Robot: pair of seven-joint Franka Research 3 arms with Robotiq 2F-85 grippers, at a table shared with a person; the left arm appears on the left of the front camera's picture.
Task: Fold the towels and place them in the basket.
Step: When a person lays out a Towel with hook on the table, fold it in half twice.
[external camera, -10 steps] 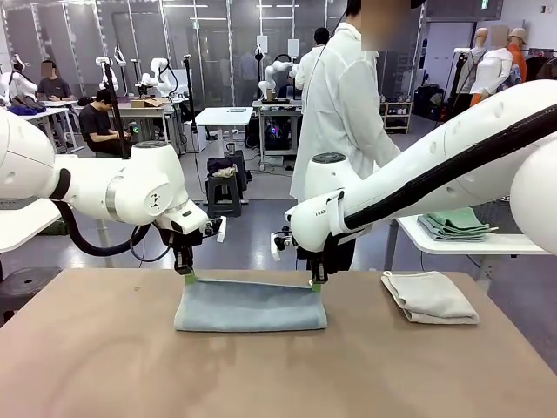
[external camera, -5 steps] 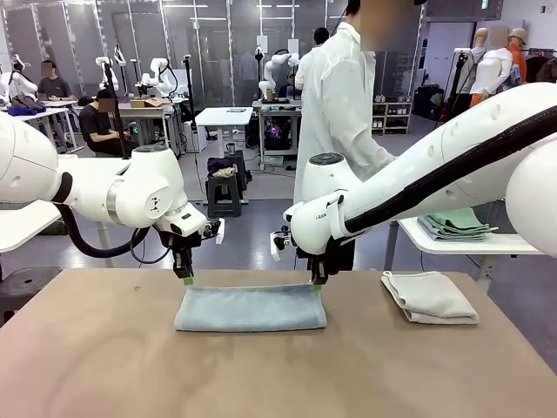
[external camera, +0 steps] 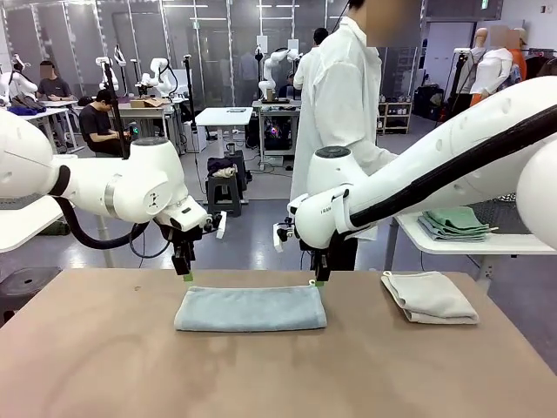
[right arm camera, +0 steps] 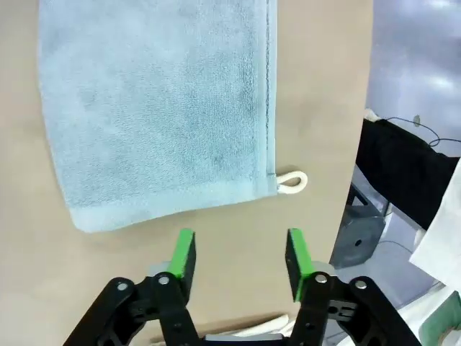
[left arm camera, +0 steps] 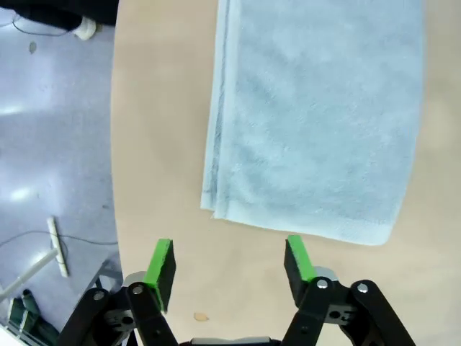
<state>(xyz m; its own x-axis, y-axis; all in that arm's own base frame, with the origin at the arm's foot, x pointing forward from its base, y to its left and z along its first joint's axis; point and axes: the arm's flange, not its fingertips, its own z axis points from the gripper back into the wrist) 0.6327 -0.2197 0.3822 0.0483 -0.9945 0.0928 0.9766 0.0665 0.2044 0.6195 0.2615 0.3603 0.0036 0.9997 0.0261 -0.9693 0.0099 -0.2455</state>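
1. The pale blue-grey towel (external camera: 251, 308) lies flat as a folded strip, its long axis running left to right.
2. The left gripper (left arm camera: 229, 252) hovers just above the towel's far left corner. Its jaws are spread wide and empty, with the short edge just ahead of them.
3. The right gripper (right arm camera: 241, 249) hangs over the towel's far right corner, jaws likewise parted and holding nothing.
4. Each arm is nearest its own short end, and both have just let go of the towel and are lifting away.
5. A beige towel (external camera: 429, 296) lies folded, well to the right of the blue one.
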